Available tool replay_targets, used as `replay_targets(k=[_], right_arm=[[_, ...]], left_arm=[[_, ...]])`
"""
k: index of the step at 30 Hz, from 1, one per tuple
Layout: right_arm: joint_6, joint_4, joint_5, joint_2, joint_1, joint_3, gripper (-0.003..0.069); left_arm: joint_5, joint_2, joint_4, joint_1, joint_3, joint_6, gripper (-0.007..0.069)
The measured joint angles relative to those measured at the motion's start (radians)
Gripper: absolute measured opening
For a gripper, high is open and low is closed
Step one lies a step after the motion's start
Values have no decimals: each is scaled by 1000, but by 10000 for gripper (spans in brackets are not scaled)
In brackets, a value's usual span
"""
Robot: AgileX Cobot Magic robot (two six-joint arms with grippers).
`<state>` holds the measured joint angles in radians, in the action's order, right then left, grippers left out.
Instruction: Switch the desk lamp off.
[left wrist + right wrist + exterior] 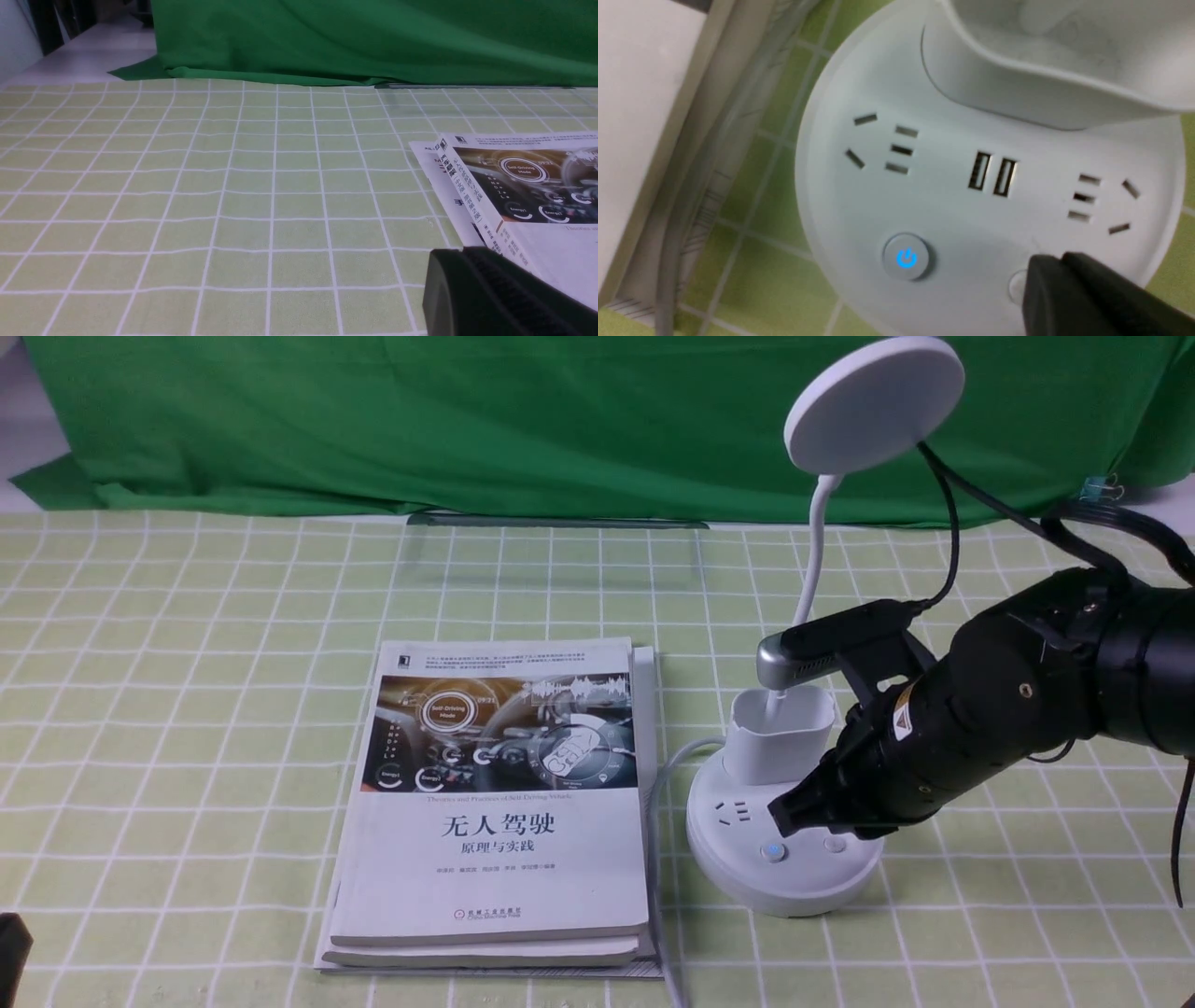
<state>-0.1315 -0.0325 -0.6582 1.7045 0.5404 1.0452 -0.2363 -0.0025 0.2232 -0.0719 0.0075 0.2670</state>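
The desk lamp [780, 737] needs no grasp. It is switched from the round base [747, 882], which lies directly beneath the right gripper [794, 812].

**Gripper state**
- Right gripper: jaws drawn together to a single point, nothing held.
- Left gripper [490, 289]: only part of one finger shows, but it is shut, with nothing held. It is well apart from the lamp, with the book [504, 803] between.

**Contact points**
- The plain button [1015, 284] sits at the right tip, partly covered by it. Whether they touch cannot be told.
- The blue-lit button [906, 257] lies just beside the tip, toward the book.

**Handling, as judged**
- The base is hard, smooth plastic, so it is stiff under a press but slippery to a narrow tip.
- It is probably light, and a sideways push may skid it along the cloth.
- Press straight down on the button centre, and keep off the neck [814, 551] — it is thin and bendy and carries the disc head [873, 403] high above the gripper.
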Motion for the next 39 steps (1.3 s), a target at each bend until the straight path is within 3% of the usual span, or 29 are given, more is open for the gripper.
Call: replay_targets(k=[7,22,34,39], right_arm=[[0,0,-22,-71,0,-52,28],[-3,-1,-156,-605,0,-279,29],[3,-23,18,-804,-3,-302,29],[51,-32,167,-992,-79,-458,29]], left_arm=[[0,0,0,0,0,0,1],[0,0,0,0,0,0,1],[0,0,0,0,0,0,1],[0,0,-3,1,0,0,1]])
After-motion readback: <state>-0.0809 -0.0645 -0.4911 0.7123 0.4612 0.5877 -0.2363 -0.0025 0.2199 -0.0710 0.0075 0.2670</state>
